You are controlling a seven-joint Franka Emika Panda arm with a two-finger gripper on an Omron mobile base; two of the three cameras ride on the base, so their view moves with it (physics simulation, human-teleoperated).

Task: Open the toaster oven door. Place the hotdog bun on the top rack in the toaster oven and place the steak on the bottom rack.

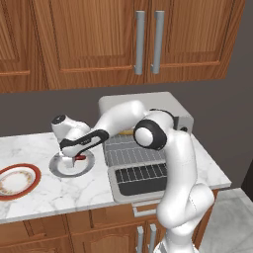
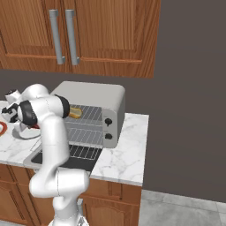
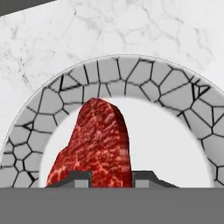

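The steak [image 3: 100, 144], a red marbled piece, lies on a round grey plate with a mosaic rim [image 3: 131, 74]. My gripper [image 3: 111, 177] is down over it, its two finger tips pressed against the meat's sides. From the left base view the gripper [image 1: 76, 159] sits on that plate [image 1: 59, 170], left of the toaster oven [image 1: 143, 101]. The toaster oven door [image 1: 141, 180] lies open, folded down flat. The hotdog bun [image 2: 75, 113] rests on the top rack [image 2: 90, 114]. The bottom rack [image 2: 84, 134] below it is bare.
A red-rimmed plate [image 1: 17, 180] sits at the counter's left front. Wooden cabinets with grey bar handles [image 1: 141, 42] hang above. The open door reaches past the counter's front edge. My arm's elbow [image 1: 150, 131] hangs in front of the oven opening.
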